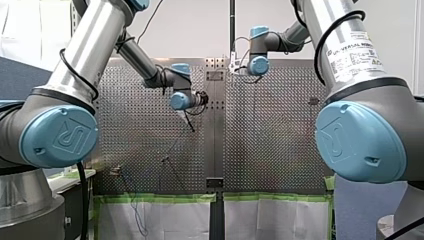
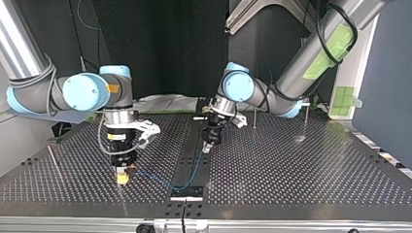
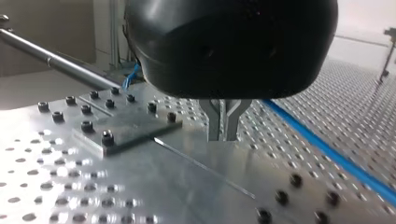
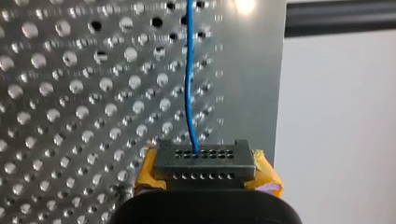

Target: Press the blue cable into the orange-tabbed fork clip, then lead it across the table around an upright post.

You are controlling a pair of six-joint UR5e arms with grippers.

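A: My right gripper (image 2: 122, 177) pinches the blue cable (image 4: 188, 93) tight, by the far edge of the table (image 2: 301, 170).
B: And my left gripper (image 3: 223, 127)?
A: Closed up, holding nothing, near the table's middle. The cable runs just beside it.
B: Is it in the clip?
A: Not yet, I think. I cannot spot the clip. Next it needs lining up and a push down

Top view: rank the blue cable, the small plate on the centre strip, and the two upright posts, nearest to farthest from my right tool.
1. Blue cable, running to the right tool itself.
2. Small plate, centre, near edge.
3. Inner post, behind the middle.
4. Outer post, at the view's right.
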